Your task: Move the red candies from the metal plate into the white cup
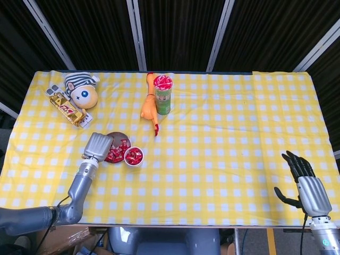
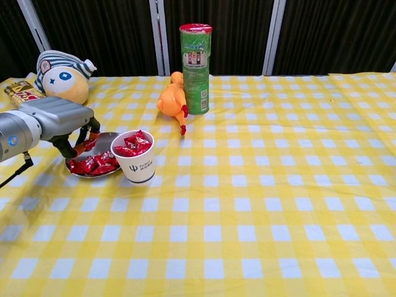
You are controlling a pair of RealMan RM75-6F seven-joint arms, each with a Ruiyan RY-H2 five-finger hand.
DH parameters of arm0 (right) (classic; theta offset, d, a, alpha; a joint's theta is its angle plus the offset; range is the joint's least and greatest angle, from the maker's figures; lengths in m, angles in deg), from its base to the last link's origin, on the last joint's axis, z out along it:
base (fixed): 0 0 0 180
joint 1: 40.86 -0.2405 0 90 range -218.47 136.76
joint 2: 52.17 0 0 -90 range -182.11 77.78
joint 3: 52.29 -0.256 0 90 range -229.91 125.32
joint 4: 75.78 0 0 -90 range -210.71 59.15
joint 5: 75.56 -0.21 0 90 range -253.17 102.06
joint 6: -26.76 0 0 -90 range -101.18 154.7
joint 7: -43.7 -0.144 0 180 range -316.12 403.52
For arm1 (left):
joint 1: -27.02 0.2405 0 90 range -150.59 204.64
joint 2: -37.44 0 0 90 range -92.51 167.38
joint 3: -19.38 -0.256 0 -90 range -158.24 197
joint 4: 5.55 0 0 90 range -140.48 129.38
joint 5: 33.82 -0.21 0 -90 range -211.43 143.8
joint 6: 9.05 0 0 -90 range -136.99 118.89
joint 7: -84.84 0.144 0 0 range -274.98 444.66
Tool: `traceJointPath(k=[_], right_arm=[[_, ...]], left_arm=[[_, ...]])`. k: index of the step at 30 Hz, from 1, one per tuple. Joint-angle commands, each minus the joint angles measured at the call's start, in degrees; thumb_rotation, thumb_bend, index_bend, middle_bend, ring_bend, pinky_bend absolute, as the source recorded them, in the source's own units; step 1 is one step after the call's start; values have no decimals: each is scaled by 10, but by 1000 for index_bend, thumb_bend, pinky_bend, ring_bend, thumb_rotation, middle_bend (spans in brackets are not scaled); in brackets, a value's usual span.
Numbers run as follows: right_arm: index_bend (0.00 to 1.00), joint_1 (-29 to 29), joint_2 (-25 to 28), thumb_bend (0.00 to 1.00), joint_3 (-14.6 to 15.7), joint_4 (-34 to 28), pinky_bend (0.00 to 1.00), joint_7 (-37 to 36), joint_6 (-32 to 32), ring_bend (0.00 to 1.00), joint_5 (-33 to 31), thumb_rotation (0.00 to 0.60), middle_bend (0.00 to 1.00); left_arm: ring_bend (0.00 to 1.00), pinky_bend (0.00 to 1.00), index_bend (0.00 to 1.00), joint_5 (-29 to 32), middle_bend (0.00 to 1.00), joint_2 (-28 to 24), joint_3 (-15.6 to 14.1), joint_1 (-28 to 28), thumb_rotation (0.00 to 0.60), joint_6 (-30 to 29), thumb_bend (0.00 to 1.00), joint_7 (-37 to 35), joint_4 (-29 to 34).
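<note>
A metal plate (image 1: 113,136) (image 2: 109,138) with several red candies (image 2: 93,164) (image 1: 113,154) sits at the table's near left. The white cup (image 1: 133,157) (image 2: 141,166) stands right beside it, touching its right edge, with red candies heaped inside. My left hand (image 1: 97,146) (image 2: 52,120) hovers over the plate's left side, fingers curled down and pinching what looks like a red candy (image 2: 83,147) just above the plate. My right hand (image 1: 304,179) hangs off the table's near right corner, fingers spread and empty; the chest view does not show it.
A green snack tube (image 1: 163,95) (image 2: 195,68) and an orange rubber chicken (image 1: 149,106) (image 2: 172,102) stand behind the cup. A striped plush doll (image 1: 81,91) (image 2: 62,77) and a snack bar (image 1: 68,109) (image 2: 21,93) lie at the far left.
</note>
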Motion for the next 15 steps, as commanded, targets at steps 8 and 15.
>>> traceJointPath(k=[8, 15], right_arm=[[0, -1, -3, 386, -2, 3, 0, 4, -3, 0, -4, 600, 0], [0, 0, -1, 386, -1, 0, 0, 5, 0, 0, -3, 600, 0]], left_arm=[[842, 911, 450, -17, 503, -40, 13, 4, 600, -20, 540, -12, 51], [842, 912, 450, -46, 503, -68, 29, 0, 600, -42, 540, -21, 117]])
